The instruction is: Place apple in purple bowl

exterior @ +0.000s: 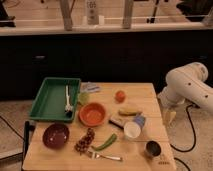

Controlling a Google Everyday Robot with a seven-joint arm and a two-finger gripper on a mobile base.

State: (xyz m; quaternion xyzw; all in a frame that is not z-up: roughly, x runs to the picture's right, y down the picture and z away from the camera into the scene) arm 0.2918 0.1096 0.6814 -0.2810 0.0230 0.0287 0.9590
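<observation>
The apple, a small red-orange round fruit, sits on the wooden table towards its back right. The purple bowl stands empty at the table's front left. My gripper hangs pointing down at the end of the white arm, just off the table's right edge. It is well to the right of the apple, holds nothing that I can see, and is far from the bowl.
A green tray with a white utensil is at the back left. An orange bowl, grapes, a green pepper, a fork, a white cup, a metal cup, a banana and a blue packet lie nearer the table's front than the apple.
</observation>
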